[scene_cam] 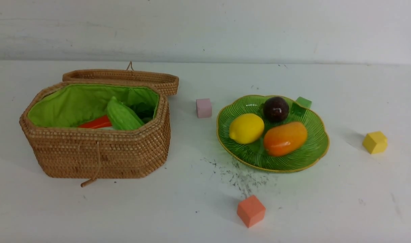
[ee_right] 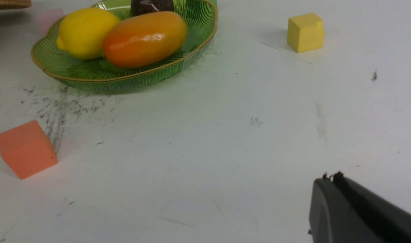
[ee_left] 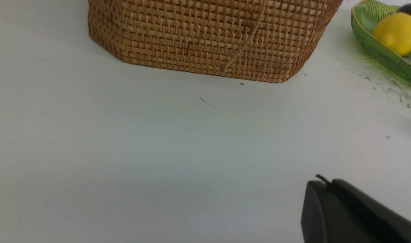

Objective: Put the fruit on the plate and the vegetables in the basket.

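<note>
The green plate (scene_cam: 306, 158) (ee_right: 73, 72) carries three fruit: a yellow lemon (scene_cam: 246, 128) (ee_right: 85, 32) (ee_left: 397, 33), an orange mango (scene_cam: 285, 138) (ee_right: 144, 38) and a dark purple mangosteen (scene_cam: 276, 108) (ee_right: 151, 6). The wicker basket (scene_cam: 100, 153) (ee_left: 208, 37) stands on the left with its lid folded back; inside show a bumpy green gourd (scene_cam: 123, 116) and a red pepper (scene_cam: 96, 123). Neither arm appears in the front view. My left gripper (ee_left: 328, 183) is shut and empty over bare table near the basket. My right gripper (ee_right: 330, 177) is shut and empty, near the plate.
Foam cubes lie around: pink (scene_cam: 204, 107) between basket and plate, green (scene_cam: 303, 102) behind the plate, yellow (scene_cam: 375, 142) (ee_right: 305, 32) at right, orange (scene_cam: 251, 210) (ee_right: 26, 148) in front. Dark scuff marks (scene_cam: 240, 175) stain the table before the plate.
</note>
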Motion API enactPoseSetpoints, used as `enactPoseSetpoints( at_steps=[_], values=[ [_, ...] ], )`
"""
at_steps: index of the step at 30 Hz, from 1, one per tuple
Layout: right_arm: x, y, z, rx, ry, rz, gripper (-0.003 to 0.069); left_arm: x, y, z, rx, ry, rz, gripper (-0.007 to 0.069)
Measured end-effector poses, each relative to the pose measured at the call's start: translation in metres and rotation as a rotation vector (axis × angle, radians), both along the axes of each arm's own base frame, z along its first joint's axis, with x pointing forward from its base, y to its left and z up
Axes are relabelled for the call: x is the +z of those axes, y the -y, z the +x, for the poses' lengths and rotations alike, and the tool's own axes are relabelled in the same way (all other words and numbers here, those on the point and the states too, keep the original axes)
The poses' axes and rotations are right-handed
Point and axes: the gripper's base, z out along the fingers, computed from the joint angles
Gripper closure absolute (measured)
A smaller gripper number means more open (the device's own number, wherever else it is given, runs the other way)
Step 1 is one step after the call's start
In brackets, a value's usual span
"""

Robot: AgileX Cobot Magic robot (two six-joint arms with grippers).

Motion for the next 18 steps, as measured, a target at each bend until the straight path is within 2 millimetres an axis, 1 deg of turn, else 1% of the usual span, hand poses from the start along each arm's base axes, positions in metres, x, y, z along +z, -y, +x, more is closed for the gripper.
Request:
enactPoseSetpoints(
  at_steps=[18],
  values=[
    [0.0001, 0.0000, 0.0000, 0.000, 0.001, 0.001, 0.0628, 0.0003, 0.0000, 0.0001, 0.007, -0.001, -0.021, 0.0638]
  ],
)
